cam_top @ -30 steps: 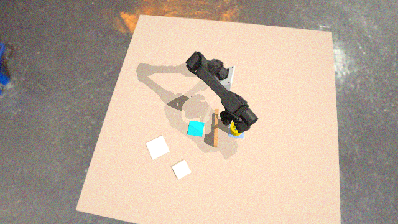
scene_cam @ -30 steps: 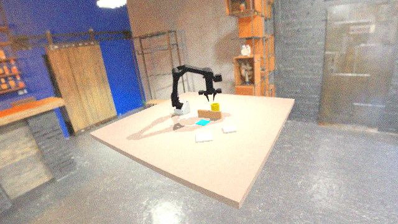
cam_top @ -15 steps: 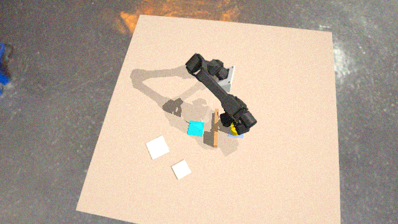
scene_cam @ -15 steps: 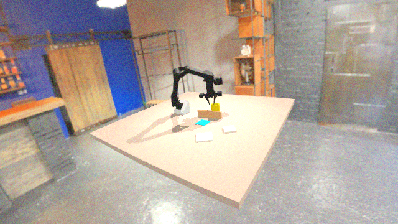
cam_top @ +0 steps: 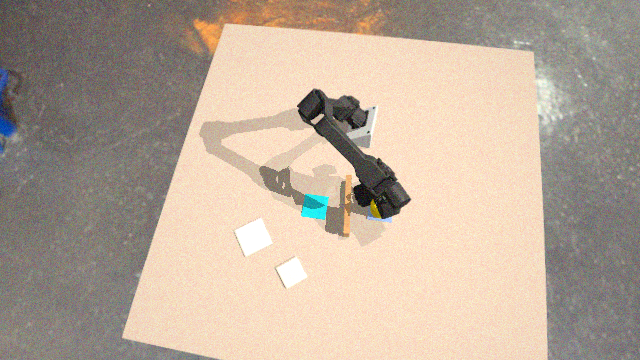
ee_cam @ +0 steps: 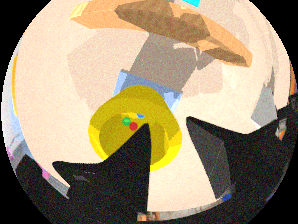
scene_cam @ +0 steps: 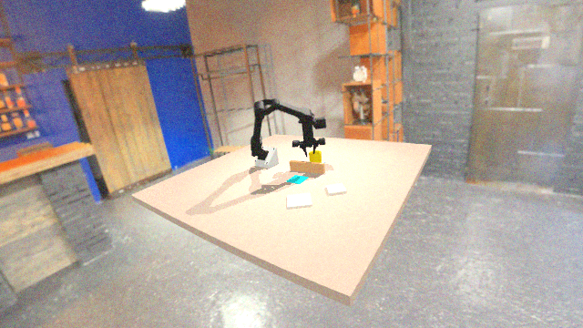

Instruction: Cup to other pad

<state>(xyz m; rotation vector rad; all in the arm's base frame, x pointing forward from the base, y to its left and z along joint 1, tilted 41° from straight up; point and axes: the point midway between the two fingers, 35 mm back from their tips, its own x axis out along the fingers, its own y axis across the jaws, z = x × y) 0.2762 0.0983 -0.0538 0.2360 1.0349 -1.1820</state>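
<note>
A yellow cup [cam_top: 375,209] [scene_cam: 315,157] [ee_cam: 140,97] stands upright on the blue pad [cam_top: 387,220] [ee_cam: 127,80]. In the wrist view a green marble [ee_cam: 127,121], a red marble [ee_cam: 133,126] and a blue marble [ee_cam: 140,115] lie inside it. My gripper [scene_cam: 310,154] [ee_cam: 168,124] is partly open, pointing down close above the cup's rim. One finger overlaps the cup's mouth in the wrist view; the other is outside it. Whether a finger touches the cup is hidden. The cyan pad [cam_top: 315,212] [scene_cam: 297,179] [ee_cam: 191,2] is bare.
An upright wooden barrier [cam_top: 347,220] [scene_cam: 307,167] [ee_cam: 95,15] stands between the two pads. A larger white square [cam_top: 253,237] [scene_cam: 299,200] and a smaller white square [cam_top: 291,272] [scene_cam: 336,189] lie on the table beyond the cyan pad.
</note>
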